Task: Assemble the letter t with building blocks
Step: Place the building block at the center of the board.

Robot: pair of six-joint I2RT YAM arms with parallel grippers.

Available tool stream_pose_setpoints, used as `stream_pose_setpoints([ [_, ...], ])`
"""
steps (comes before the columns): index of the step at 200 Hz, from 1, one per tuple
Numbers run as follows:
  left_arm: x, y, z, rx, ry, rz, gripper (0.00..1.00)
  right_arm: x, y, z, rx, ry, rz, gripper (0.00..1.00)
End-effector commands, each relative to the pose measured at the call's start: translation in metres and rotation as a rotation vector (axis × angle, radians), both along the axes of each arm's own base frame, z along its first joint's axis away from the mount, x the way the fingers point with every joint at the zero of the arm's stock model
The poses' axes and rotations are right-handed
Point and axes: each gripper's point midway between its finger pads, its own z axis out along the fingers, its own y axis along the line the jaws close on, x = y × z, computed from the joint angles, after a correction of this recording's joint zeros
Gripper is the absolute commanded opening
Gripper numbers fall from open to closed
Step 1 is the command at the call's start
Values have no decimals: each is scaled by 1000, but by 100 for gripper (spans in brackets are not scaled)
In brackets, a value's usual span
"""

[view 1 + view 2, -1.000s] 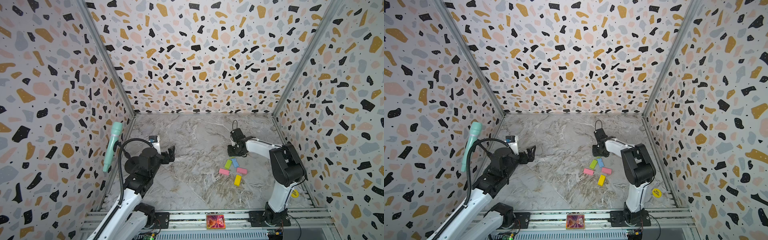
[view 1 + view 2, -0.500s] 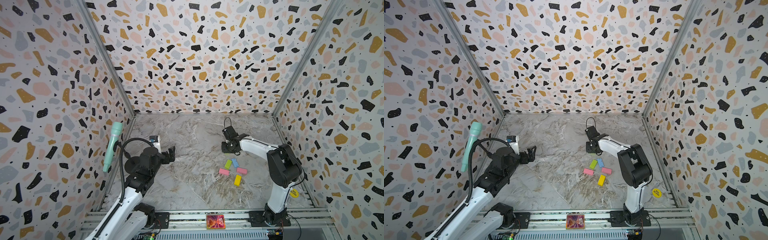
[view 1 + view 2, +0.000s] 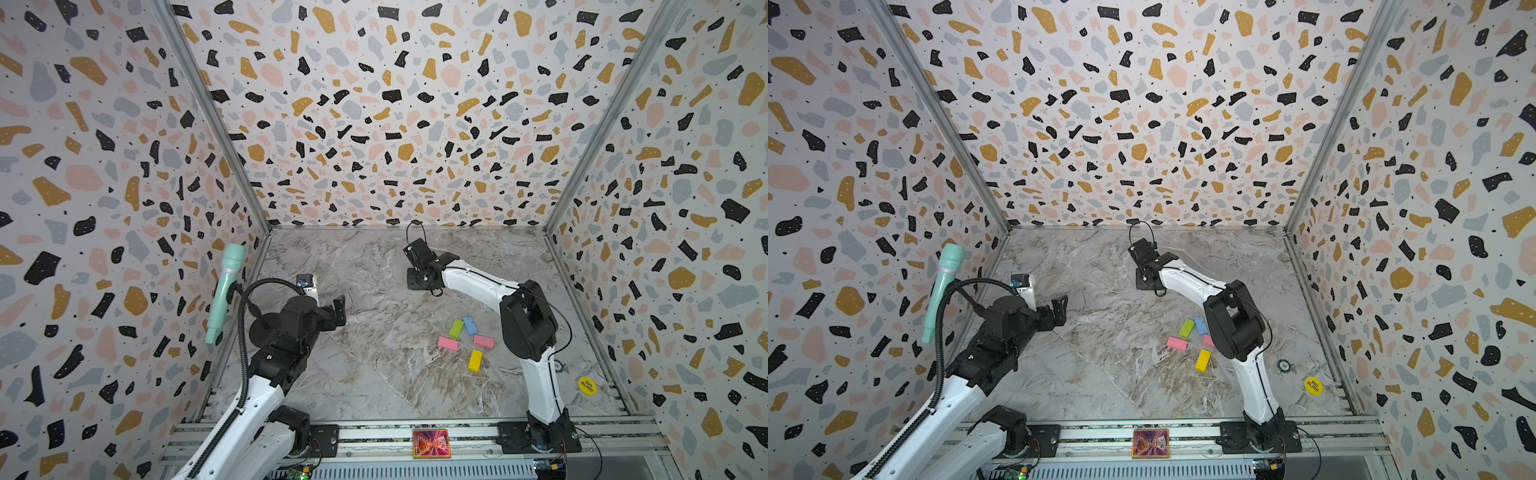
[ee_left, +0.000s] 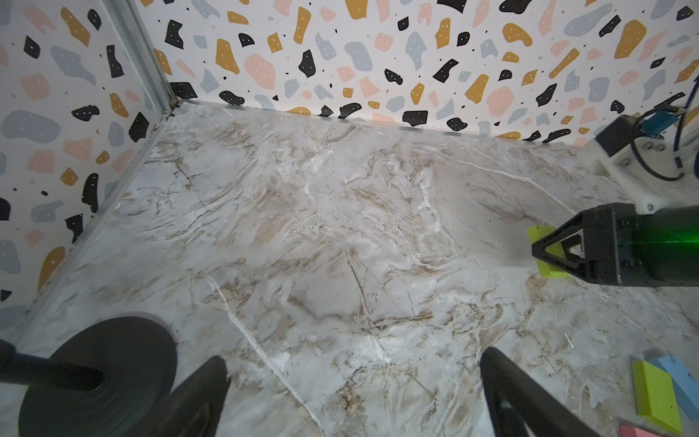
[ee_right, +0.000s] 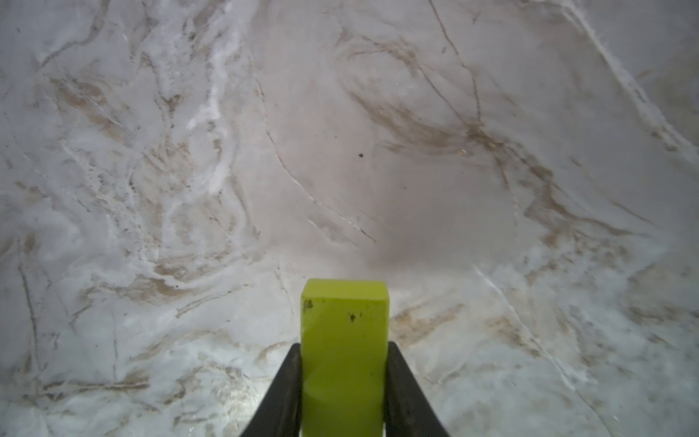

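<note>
Clamping a lime green brick (image 5: 344, 314) in the right gripper (image 5: 344, 345): fingers (image 5: 285, 386) pressing on its two long sides, its free end sticking out past the tips. Hanging that gripper low over the bare marble tabletop (image 3: 365, 266), toward the back wall and well apart from the other building blocks. Showing above, below and between the black fingers in the left wrist view, the held brick. Not resolving whether the brick is touching the marble.

Lying flat in a loose cluster beside the right arm (image 3: 528, 328):
- second lime green brick (image 3: 456, 328) and light blue brick (image 3: 470, 325), side by side at the far end, close together
- first pink brick (image 3: 448, 343) and second pink brick (image 3: 483, 341), nearer the front, apart from each other
- yellow brick (image 3: 475, 360), nearest the front rail

Hiding partly behind the arm in a top view, the second pink brick (image 3: 1207, 340).

Holding the left gripper (image 4: 351, 363) spread wide and empty above the marble at the left side, well apart from every brick. Sitting beside the black round base (image 4: 98, 378) of the mint-green microphone (image 3: 224, 291).
</note>
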Motion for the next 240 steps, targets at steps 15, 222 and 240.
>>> stream_pose_setpoints([
  [15, -1, 8, 12, 17, -38, 42, 99, -4, 18, 2, -21, 31, 9, 13],
  [222, -7, 14, 10, 21, -39, 64, 100, -29, 26, -56, 5, 125, -79, 22],
  [240, -6, 14, 10, 22, -40, 64, 99, -29, 25, -57, 5, 127, -84, 23],
])
